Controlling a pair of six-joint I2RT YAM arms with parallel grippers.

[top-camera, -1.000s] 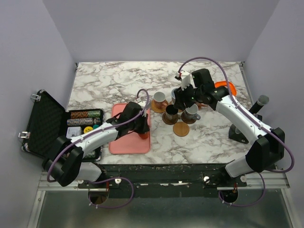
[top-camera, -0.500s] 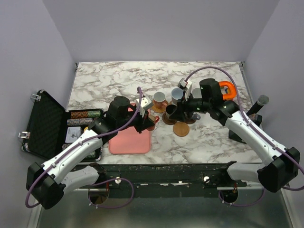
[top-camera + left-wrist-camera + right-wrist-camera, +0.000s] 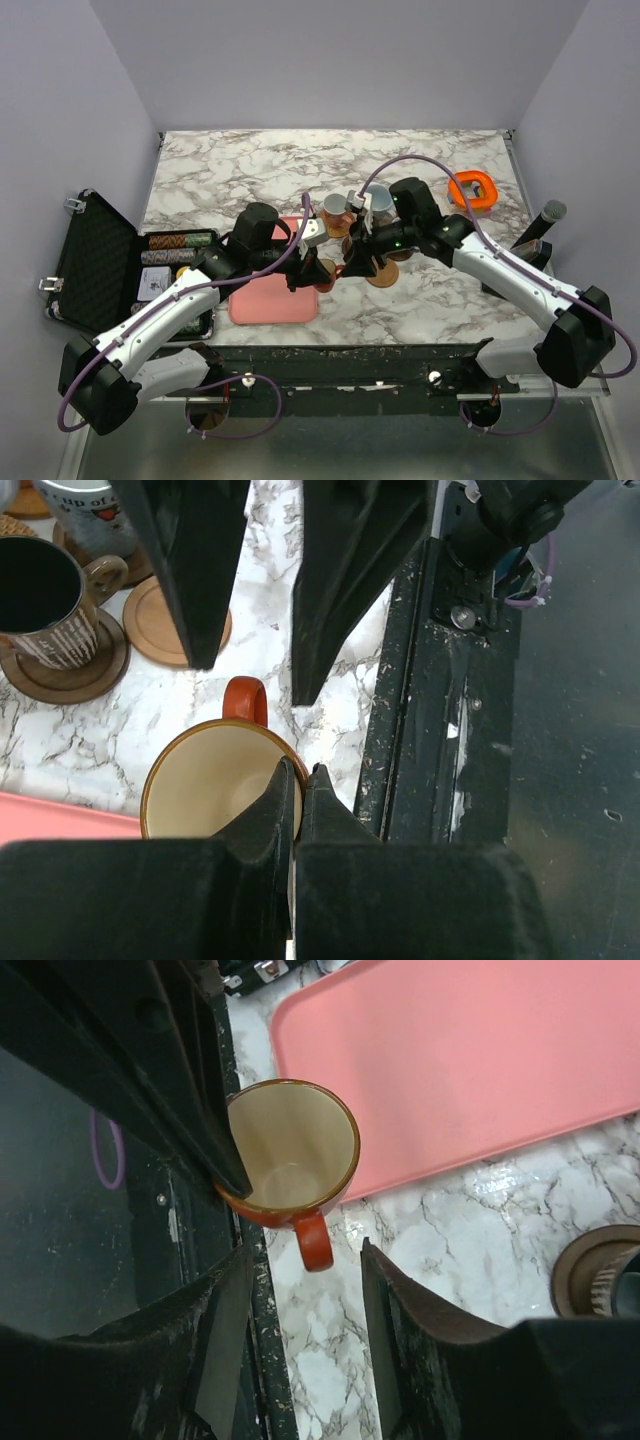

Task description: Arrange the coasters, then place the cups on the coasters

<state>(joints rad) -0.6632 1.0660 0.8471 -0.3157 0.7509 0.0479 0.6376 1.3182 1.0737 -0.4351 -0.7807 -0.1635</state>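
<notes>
One small orange cup hangs at the near edge of the table, just off the right front corner of the tray. Its mouth faces up and it is empty. Whether its base rests on the marble I cannot tell. The left gripper is pinched tight on the cup's rim, about a quarter turn from the handle, with one finger inside the cup and one outside.

The handle points at the right gripper, which reaches in from the coaster side. Its jaws stand wide apart, with the handle in the gap between them. Neither finger appears to touch the cup.

Just beyond the right gripper's fingers, a black cup with pale stripes stands upright on a dark coaster. A light coaster lies bare just beside that one, on the side nearer the table edge, partly hidden by a finger in the left wrist view. Behind these a grey-white cup with print on it stands, cut off by the frame. In the top view a white cup shows farther back, left of the grey-white one.

An orange ring lies well apart, near the table's right side. An open black case holding chips sits off the table's left edge.
</notes>
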